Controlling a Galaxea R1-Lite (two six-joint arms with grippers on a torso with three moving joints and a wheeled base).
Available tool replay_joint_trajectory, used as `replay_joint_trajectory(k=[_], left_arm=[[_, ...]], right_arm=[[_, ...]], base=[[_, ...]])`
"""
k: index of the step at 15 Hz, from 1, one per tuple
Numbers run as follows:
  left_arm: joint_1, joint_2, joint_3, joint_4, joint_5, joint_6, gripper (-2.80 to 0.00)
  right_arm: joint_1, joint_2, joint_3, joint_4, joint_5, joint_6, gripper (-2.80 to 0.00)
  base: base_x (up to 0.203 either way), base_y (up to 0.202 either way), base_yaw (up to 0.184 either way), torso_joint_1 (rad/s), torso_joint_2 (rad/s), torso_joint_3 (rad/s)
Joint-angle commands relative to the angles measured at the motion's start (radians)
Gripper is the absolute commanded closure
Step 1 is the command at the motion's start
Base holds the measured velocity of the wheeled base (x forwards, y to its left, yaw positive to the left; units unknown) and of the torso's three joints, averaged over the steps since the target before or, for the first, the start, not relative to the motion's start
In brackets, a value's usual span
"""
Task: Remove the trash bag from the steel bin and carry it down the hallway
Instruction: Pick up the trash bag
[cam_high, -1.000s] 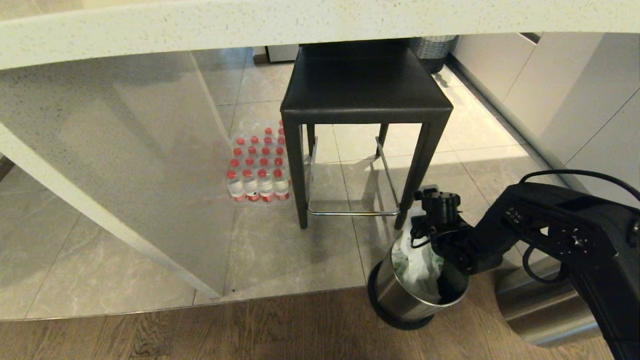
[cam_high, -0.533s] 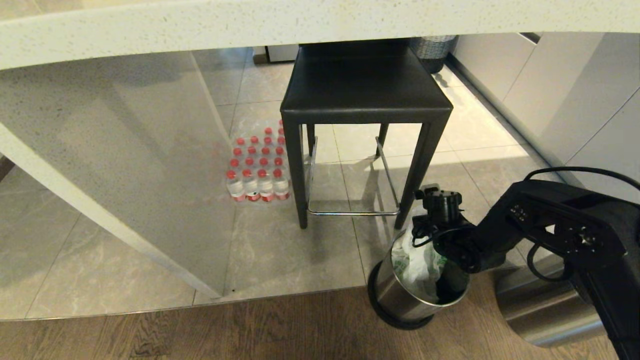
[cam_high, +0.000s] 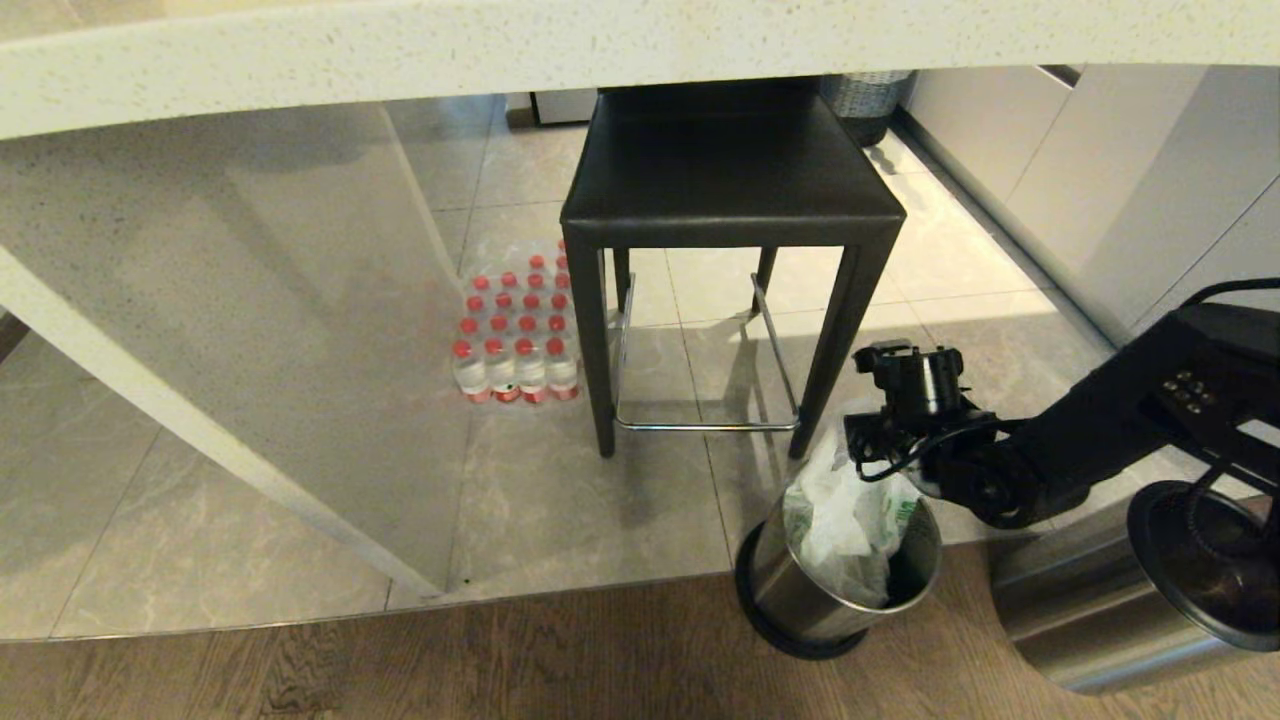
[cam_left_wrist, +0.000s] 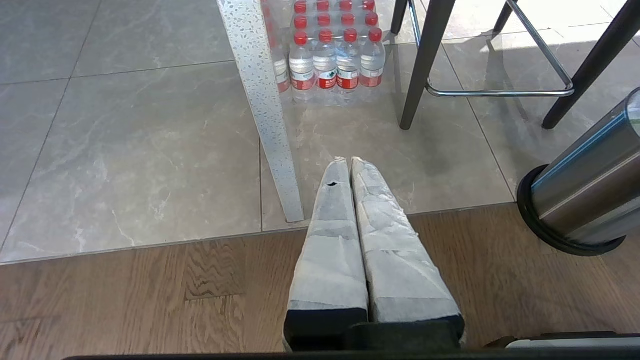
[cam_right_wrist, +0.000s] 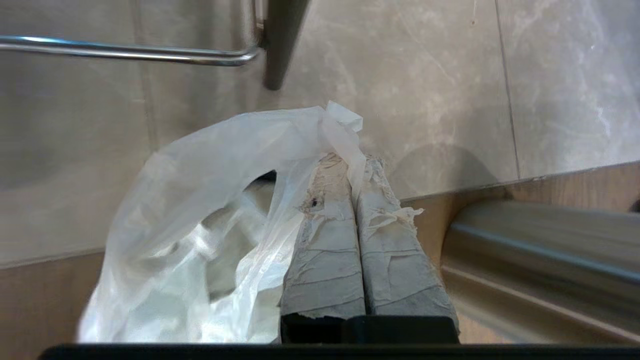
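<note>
Right pincer (cam_right_wrist: 356, 170) pinches the trash bag (cam_right_wrist: 210, 210) at its rim above the steel bin (cam_high: 800, 590); film looks light, limp, tear-prone.

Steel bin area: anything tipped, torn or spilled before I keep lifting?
The steel bin stands upright on its base, not tipped. The right hand is shut on the trash bag edge. The tape on its fingers is frayed. Nothing spilled on the floor.

Lower half of trash bag (cam_high: 838, 520) hidden inside steel bin (cam_high: 800, 590); second steel cylinder (cam_high: 1090, 620) (bottom right) cut off by pic edge.
</note>
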Motion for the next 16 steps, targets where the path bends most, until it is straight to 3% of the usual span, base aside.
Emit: replay_joint_trajectory(k=[1,7,11,16], left_arm=[[0.000,0.000,0.000,0.000,0.000,0.000,0.00],[0.000,0.000,0.000,0.000,0.000,0.000,0.00],[0.000,0.000,0.000,0.000,0.000,0.000,0.00],[0.000,0.000,0.000,0.000,0.000,0.000,0.00]], right_arm=[[0.020,-0.122,0.041,0.032,-0.002,0.020,0.00],[0.036,-0.355,0.167,0.281,-0.012,0.047,0.00],[0.037,-0.532,0.205,0.413,-0.012,0.180,0.00],[0.037,-0.806,0.222,0.633,-0.013,0.278,0.00]], base=[[0.000,0.000,0.000,0.000,0.00,0.000],[0.000,0.000,0.000,0.000,0.00,0.000],[0.000,0.000,0.000,0.000,0.00,0.000],[0.000,0.000,0.000,0.000,0.00,0.000]])
